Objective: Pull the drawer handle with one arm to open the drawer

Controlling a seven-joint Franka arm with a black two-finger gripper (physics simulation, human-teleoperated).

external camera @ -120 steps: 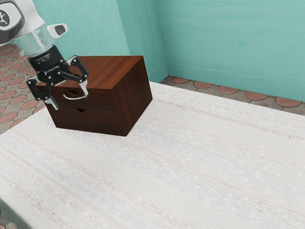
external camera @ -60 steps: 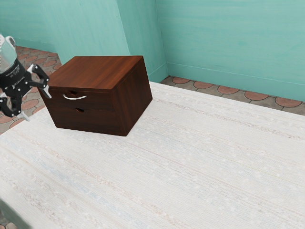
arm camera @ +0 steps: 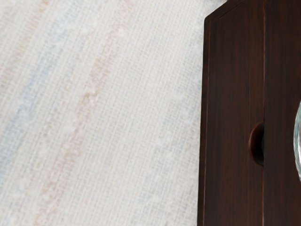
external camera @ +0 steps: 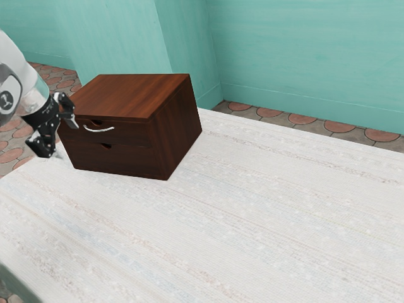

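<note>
The fingers (external camera: pixel 69 117) stand apart, gripping nothing, just off the 9 o'clock side of the wooden drawer cabinet (external camera: pixel 136 107). The curved metal drawer handle (external camera: pixel 99 129) on the flush upper drawer front is untouched. The cabinet rests toward 10 o'clock on the table (external camera: pixel 252 208).
</note>
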